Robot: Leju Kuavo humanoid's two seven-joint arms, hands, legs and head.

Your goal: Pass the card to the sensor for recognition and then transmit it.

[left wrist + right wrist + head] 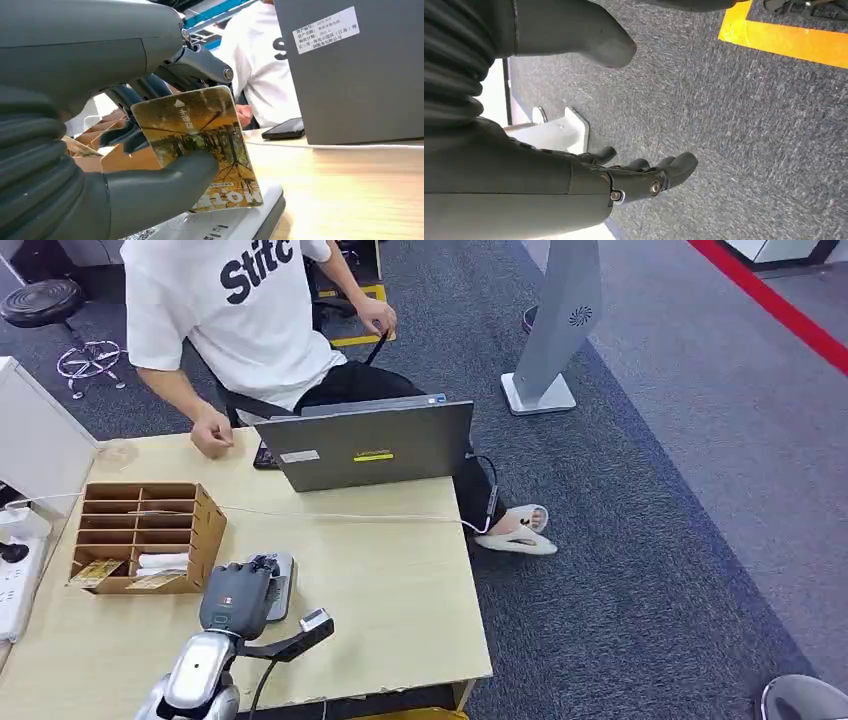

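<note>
My left robot hand [100, 165] holds the yellow-and-brown printed plastic card [200, 145], thumb pressed on its printed face and the darker fingers [130, 95] behind it. The card stands nearly upright, its lower edge just above or touching the flat grey card sensor [240, 225] on the light wooden table [350, 190]; contact cannot be confirmed. In the head view, my left robot hand [236, 598] sits over the grey sensor [282, 580], just beside the brown wooden compartment organiser [150, 535]. A thin white cable [340, 516] crosses the table behind it. Farther back stands the grey laptop [375, 445], lid towards me, with a dark phone [285, 129] lying beside it. A person in a white T-shirt [240, 310] sits behind the laptop, one hand [212, 433] resting on the table.

My right robot hand [639, 175] hangs over grey carpet [749, 150], fingers apart and holding nothing.
</note>
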